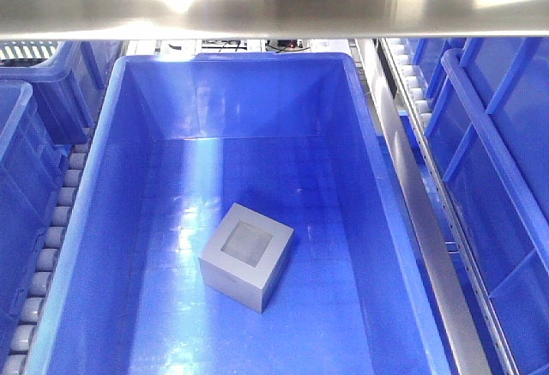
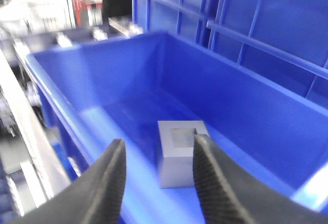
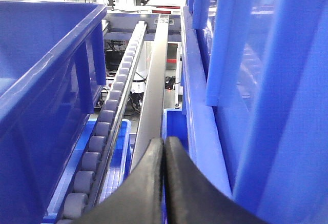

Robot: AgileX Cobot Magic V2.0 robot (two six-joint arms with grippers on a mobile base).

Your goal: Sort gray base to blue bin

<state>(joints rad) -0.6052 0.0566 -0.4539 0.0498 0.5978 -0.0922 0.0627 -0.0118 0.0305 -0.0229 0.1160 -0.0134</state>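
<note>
Front-facing view shows the gray base resting on the floor of the blue bin, a little toward the near end, its recessed face turned up and its body turned at an angle to the walls. No arm appears in this view, and nothing touches the block. Judged from that, the sort looks done, so the main risk is a needless regrasp.

Left wrist view has the left pincer with its fingers spread apart and empty, hanging above the bin with the gray base seen between and beyond the tips. If the arm dropped from here, one finger could catch the block's edge and shove or tip it, or strike the bin's rim on the way out.

Right wrist view shows the right pincer with its fingers pressed together, holding nothing, aimed along a roller track between crates. A sideways swing there might scrape the neighbouring crate wall.
</note>
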